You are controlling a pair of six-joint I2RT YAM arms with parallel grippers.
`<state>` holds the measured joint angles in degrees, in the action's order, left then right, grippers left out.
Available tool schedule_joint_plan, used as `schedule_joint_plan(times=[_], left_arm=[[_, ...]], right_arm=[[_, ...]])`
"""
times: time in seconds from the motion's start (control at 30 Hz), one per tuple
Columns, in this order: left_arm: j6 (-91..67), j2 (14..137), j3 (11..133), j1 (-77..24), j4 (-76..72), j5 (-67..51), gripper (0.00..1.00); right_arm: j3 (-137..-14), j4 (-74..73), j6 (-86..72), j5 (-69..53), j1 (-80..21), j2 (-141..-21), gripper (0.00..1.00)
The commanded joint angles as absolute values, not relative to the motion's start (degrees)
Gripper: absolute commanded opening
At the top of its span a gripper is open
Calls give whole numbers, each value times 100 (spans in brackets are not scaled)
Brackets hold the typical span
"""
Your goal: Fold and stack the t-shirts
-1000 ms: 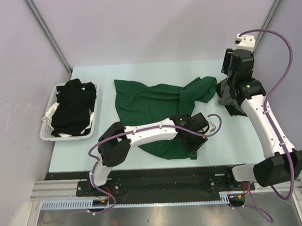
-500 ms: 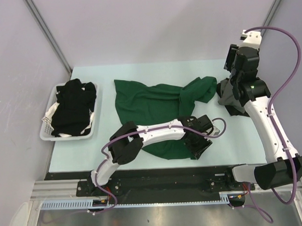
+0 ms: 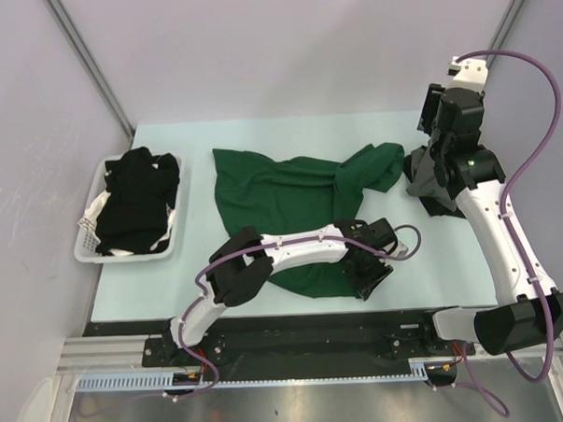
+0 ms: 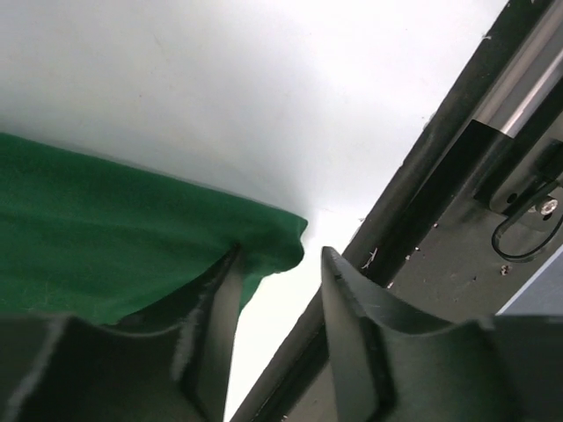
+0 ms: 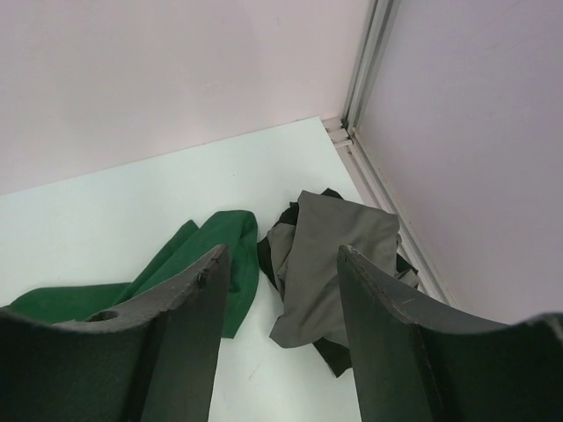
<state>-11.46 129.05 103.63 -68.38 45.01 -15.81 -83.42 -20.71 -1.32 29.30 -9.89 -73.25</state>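
A dark green t-shirt lies spread and rumpled in the middle of the table. My left gripper is low at its near right corner. In the left wrist view my left gripper is open, and the green corner rests against the tip of the left finger. The tip of that corner, some table and the edge of the black front rail show between the fingers. My right gripper hangs high and open above a grey t-shirt, which lies crumpled over a black one near the right back corner. Nothing sits in my right gripper.
A white slatted basket at the left edge holds several black t-shirts. The table's black front rail runs just beside my left gripper. A sleeve of the green shirt reaches close to the grey pile. Walls close the back and right.
My left gripper has shifted slightly along the green shirt's near corner and its elbow has swung right. My right arm rose a little, then held still.
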Motion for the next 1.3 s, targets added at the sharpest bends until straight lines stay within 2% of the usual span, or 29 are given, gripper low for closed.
schedule_joint_plan(times=[0.0, 0.07, 0.1, 0.2, 0.33, 0.47, 0.6, 0.73, 0.93, 1.27], left_arm=[[-985, 13016, 10503, -6856, 4491, -1521, 42], [-958, 13017, 10450, -6847, 4491, -1363, 29], [-949, 13008, 10372, -6829, 4465, -1319, 18], [-1019, 12938, 10082, -6750, 4430, -1152, 0], [-1256, 12290, 9161, -6505, 4123, -783, 0], [-1747, 11498, 7888, -5838, 3771, -510, 0], [-1951, 10847, 7348, -5327, 3858, -54, 0], [-1977, 10468, 7330, -4984, 4201, 622, 0], [-1995, 10151, 7435, -4633, 4465, 870, 0], [-1750, 10889, 8419, -4166, 4526, 1265, 0]], right_arm=[[-8604, -1995, -97, 3041, -976, -7233, 57], [-8587, -2004, -88, 3032, -984, -7233, 57], [-8587, -1995, -88, 3032, -976, -7233, 57], [-8552, -1986, -79, 3050, -976, -7233, 57], [-8525, -1977, -70, 3067, -976, -7233, 57], [-8482, -1960, -70, 3076, -967, -7260, 58], [-8464, -1934, -114, 3024, -958, -7339, 58], [-8429, -1925, -123, 2997, -958, -7409, 58], [-8367, -1863, -158, 2953, -958, -7488, 58], [-8341, -1854, -176, 2909, -967, -7559, 58]])
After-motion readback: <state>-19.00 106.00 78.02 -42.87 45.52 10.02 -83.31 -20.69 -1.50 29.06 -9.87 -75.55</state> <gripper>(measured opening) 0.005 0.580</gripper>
